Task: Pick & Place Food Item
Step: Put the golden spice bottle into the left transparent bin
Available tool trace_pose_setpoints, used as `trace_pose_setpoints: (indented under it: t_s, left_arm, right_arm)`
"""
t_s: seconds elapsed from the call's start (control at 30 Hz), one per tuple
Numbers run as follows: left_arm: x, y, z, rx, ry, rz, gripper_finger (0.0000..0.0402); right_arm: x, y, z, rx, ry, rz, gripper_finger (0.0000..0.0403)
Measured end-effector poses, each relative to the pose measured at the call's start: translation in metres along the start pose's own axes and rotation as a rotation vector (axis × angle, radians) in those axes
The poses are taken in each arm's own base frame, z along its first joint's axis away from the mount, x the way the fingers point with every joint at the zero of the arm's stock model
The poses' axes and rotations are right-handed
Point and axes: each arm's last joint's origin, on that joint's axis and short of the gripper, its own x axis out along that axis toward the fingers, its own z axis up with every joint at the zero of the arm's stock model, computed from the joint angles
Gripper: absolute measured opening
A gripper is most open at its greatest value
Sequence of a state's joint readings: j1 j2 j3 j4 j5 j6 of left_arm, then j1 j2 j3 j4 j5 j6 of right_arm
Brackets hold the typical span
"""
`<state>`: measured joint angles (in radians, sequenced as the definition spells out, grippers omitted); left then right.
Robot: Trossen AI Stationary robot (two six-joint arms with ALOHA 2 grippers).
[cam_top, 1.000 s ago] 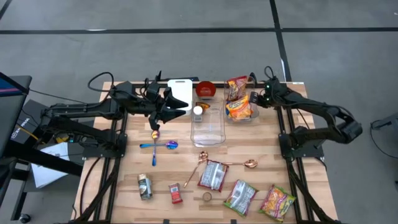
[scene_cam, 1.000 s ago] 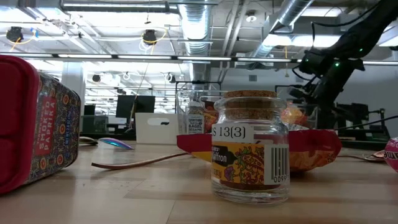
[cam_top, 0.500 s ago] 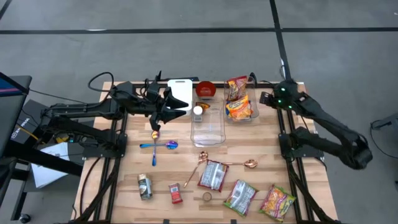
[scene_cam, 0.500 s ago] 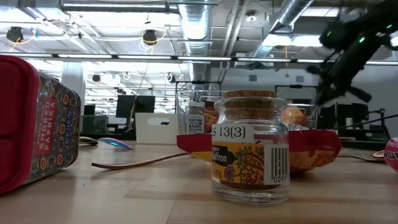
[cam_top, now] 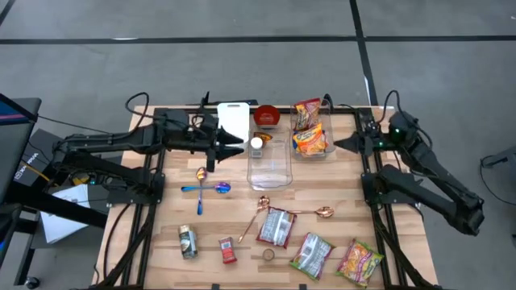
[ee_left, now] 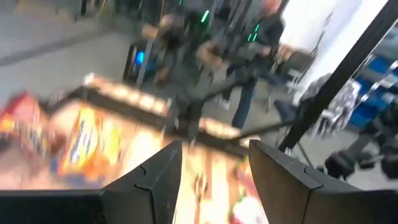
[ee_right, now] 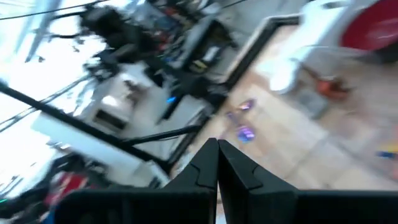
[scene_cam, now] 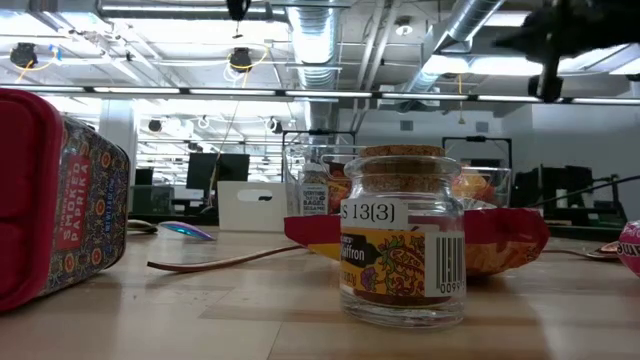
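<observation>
Two orange-red snack bags stand in a small clear bin at the far right. More food packets lie flat near the front edge. My right gripper hangs shut and holds nothing, just right of the bin, pointing toward the table's left; it shows high in the low view. My left gripper stands open and holds nothing above the table's far left part, pointing at a long clear container. Nothing lies between its fingers.
A white bin and a red bowl sit at the far edge, with a white-capped bottle by the container. Spoons lie mid-table. A can, a red tin and a cork-topped jar stand at the front.
My right gripper has drawn back from over the bin of snack bags toward the table's right edge, risen and turned, staying shut. My left gripper has tipped at the wrist and now points more level toward the clear container. The snack bags have stayed in the bin.
</observation>
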<state>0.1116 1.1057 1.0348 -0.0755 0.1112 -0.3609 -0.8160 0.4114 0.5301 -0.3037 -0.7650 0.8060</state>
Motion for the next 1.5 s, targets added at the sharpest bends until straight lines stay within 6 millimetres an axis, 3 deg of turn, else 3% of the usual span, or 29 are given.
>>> trace_pose_setpoints:
  t_s: [0.2, 0.53, 0.8, 0.9, 1.0, 1.1, 1.33, 1.5]
  left_arm:
    - [-0.003, -0.017, -0.036, -0.095, 0.335, -0.033, 0.0182]
    - [-0.034, -0.07, -0.094, 0.034, 0.813, -0.146, 0.0185]
    - [-0.045, -0.081, -0.121, 0.026, 1.054, -0.082, 0.0252]
    - [-0.048, -0.076, -0.13, -0.146, 1.152, 0.114, 0.0291]
    - [-0.05, -0.07, -0.143, -0.473, 1.168, 0.383, 0.0324]
    - [-0.056, -0.073, -0.154, -0.726, 1.159, 0.544, 0.0347]
    - [-0.065, -0.105, -0.18, -1.084, 1.039, 0.699, 0.0359]
    - [-0.065, -0.121, -0.196, -1.148, 0.999, 0.733, 0.0354]
  right_arm:
    - [0.003, 0.016, 0.003, -0.01, -0.03, 0.124, 0.0]
    - [0.004, 0.025, 0.007, -0.017, -0.082, 0.183, 0.0]
    - [0.003, 0.028, 0.009, -0.032, -0.101, 0.209, 0.0]
    - [0.003, 0.029, 0.009, -0.018, -0.102, 0.213, 0.0]
    - [0.002, 0.03, 0.009, 0.004, -0.106, 0.224, 0.0]
    - [0.002, 0.031, 0.01, 0.01, -0.113, 0.238, 0.0]
    - [0.002, 0.033, 0.011, 0.007, -0.121, 0.249, 0.0]
    - [0.002, 0.032, 0.011, -0.008, -0.123, 0.247, 0.0]
